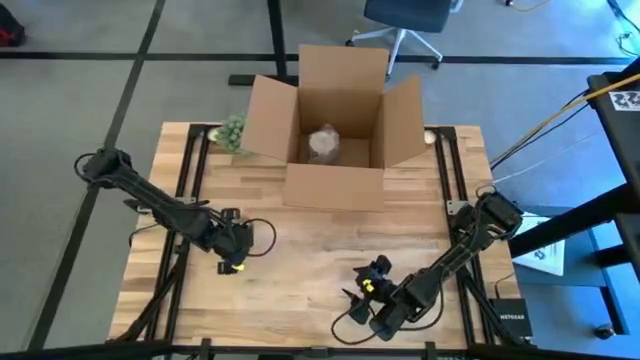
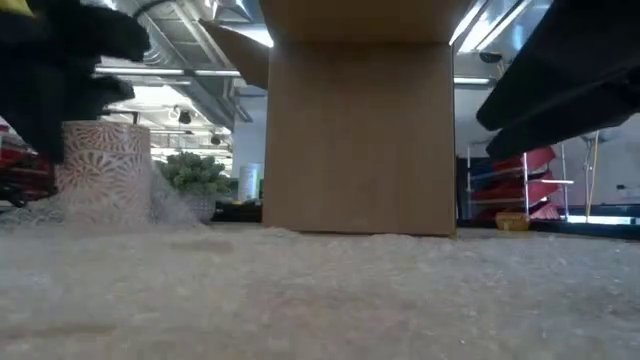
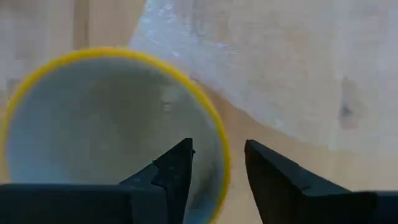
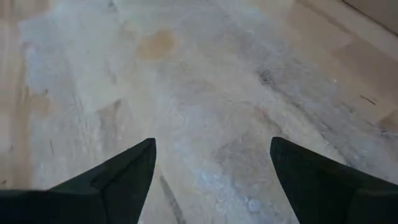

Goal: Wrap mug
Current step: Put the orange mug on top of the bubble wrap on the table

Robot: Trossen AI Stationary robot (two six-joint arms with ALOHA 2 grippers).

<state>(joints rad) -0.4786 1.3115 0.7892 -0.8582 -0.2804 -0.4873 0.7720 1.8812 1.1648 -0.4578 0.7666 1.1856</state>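
The wrap [image 4: 205,124] lies flat under the right gripper [image 4: 211,174], jaws wide apart, while the left gripper [image 3: 217,168] straddles the mug [image 3: 93,124] rim; next, I think, the mug goes onto the wrap.

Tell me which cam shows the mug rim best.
Left wrist view: the mug's yellow rim fills the picture, with the left gripper straddling it, one finger inside. High view doesn't show the mug's rim. Low view shows its patterned side. Right wrist view misses it.
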